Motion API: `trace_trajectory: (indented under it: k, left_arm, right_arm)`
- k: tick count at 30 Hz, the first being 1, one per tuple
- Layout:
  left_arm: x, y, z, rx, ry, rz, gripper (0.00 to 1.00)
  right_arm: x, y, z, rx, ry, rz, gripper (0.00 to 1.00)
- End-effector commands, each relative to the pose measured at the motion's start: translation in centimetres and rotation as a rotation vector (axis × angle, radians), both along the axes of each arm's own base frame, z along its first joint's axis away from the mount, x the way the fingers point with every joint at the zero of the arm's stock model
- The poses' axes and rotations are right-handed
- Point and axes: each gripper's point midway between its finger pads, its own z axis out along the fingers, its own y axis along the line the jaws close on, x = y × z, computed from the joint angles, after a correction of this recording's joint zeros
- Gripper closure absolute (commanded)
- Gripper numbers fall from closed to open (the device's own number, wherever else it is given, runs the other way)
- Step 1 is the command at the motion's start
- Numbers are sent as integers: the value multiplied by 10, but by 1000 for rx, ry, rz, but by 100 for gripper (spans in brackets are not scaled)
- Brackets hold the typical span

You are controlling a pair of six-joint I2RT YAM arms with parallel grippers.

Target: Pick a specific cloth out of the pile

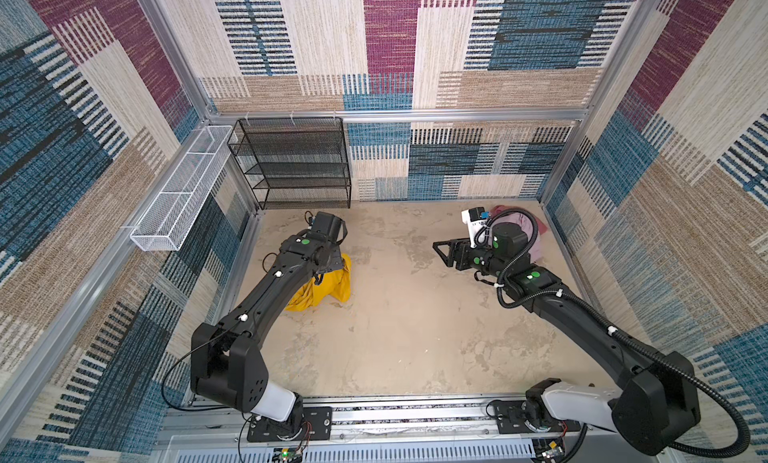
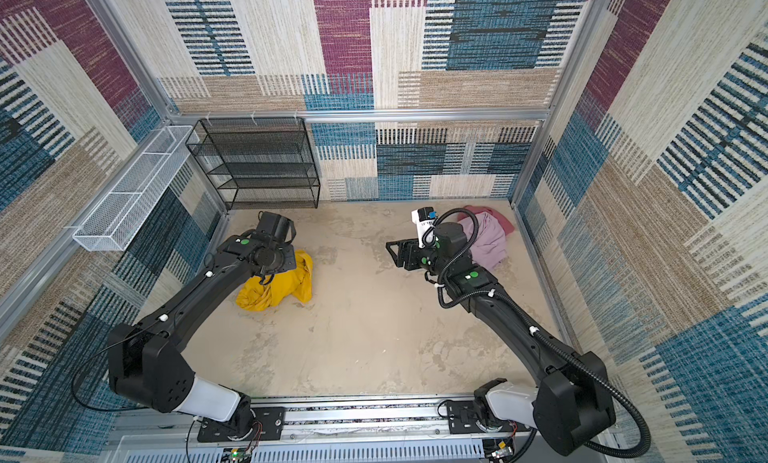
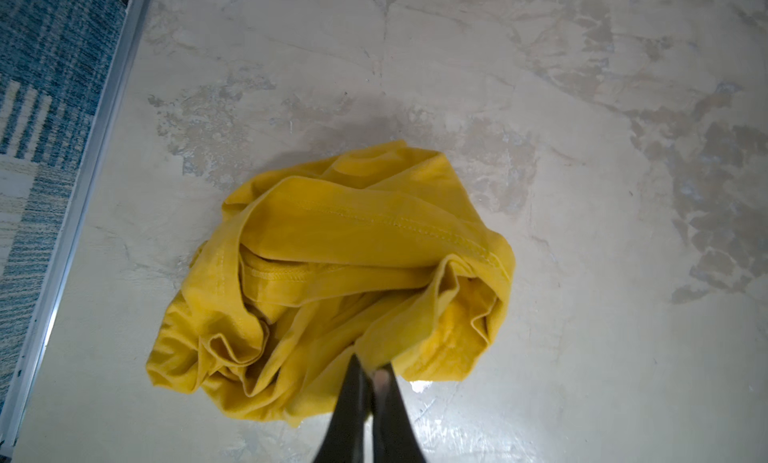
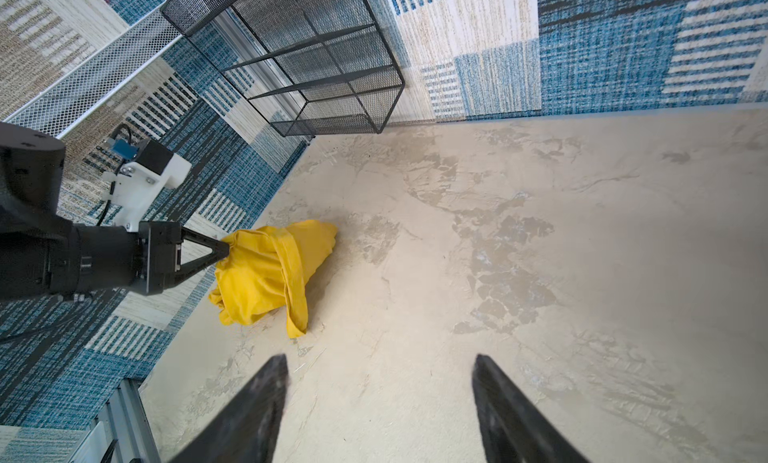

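only both top views show us the pile [image 2: 488, 240] behind our spread, empty right gripper [image 4: 380, 359]; our left gripper [image 4: 226, 249] clamps the cloth [image 4: 266, 269].

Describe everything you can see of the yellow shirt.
The mustard-yellow T-shirt is soft, matte knit fabric, crumpled into a loose bundle, stitched hems showing, no print in view. The left gripper is shut on a fold at its top; its lower folds seem to rest on the mottled beige tabletop. It sits on the table's left side, well apart from the pile of pink and rose garments.
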Motion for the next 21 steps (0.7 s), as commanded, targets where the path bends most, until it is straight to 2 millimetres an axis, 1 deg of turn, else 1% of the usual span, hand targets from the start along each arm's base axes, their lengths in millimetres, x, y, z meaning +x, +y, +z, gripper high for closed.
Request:
trace_trajectory:
  k: [1,6,11,15,21]
  left_arm:
    - [18,9,3,-9,-39,7,100]
    - [39,29,-17,-9,-28,67,100]
    - [54,49,-47,-73,-6,140,100]
    - [57,59,-71,-86,37,178,100]
    - [52,69,-90,-38,71,206,100]
  right_arm:
    - [4,2,12,19,-33,-4,27]
    - [6,2,11,17,-30,-11,27]
    - [7,0,8,10,-23,-18,27]
    - [7,0,7,12,-18,-22,27]
    - [9,1,5,14,-7,-25,27]
